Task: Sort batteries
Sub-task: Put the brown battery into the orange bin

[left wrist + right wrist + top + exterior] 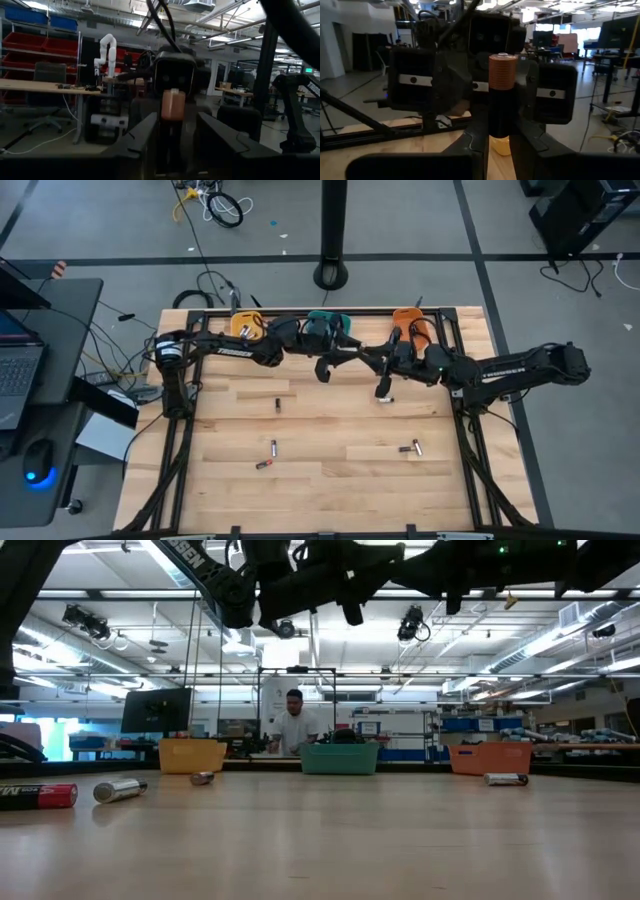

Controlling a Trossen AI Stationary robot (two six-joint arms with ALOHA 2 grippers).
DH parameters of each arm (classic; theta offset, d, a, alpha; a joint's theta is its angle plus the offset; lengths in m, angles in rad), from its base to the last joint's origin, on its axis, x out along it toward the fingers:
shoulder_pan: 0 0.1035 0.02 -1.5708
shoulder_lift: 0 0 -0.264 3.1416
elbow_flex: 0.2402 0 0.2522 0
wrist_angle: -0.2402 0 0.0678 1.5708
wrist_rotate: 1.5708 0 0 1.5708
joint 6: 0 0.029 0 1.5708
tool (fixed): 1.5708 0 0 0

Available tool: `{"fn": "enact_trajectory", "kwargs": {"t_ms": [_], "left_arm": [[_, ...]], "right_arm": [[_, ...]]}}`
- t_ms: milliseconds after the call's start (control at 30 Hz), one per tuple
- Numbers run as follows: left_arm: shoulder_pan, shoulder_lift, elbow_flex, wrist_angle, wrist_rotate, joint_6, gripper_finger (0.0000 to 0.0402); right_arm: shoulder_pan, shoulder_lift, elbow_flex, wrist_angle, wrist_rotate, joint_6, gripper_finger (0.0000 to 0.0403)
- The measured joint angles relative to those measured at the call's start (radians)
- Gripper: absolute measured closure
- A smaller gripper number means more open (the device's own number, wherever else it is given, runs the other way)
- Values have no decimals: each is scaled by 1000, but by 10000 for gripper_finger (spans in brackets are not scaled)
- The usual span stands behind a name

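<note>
Gripping an upright copper-topped battery [501, 95], the right pincer [500, 142] hung above the counter [330, 470] facing the left pincer [172, 132], whose fingers stood released just beside that cell. 6 more batteries [272, 448] lay scattered on the counter.

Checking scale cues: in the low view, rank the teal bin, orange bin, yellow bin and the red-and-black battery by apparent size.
1. Teal bin
2. Orange bin
3. Yellow bin, close to the orange one, so unsure
4. Red-and-black battery, smallest despite lying nearest the camera
</note>
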Motion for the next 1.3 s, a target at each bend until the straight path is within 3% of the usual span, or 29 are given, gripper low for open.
{"fn": "enact_trajectory", "kwargs": {"t_ms": [300,400,533,767,1000,1300], "left_arm": [[44,0,-2,-57,14,74,253],[48,0,-2,-123,15,138,253],[48,0,-2,-211,-4,232,254],[41,-13,-53,-201,-102,320,254],[41,-90,-196,-110,-145,322,254],[36,-294,-446,-55,-280,366,255]], "right_arm": [[-79,-141,1,-213,90,33,343],[-152,-195,14,-413,155,92,343],[-276,-206,58,-674,167,171,343],[-546,-112,98,-972,125,287,343],[-725,75,98,-996,24,307,343],[-826,246,98,-1004,-28,334,343]]}}
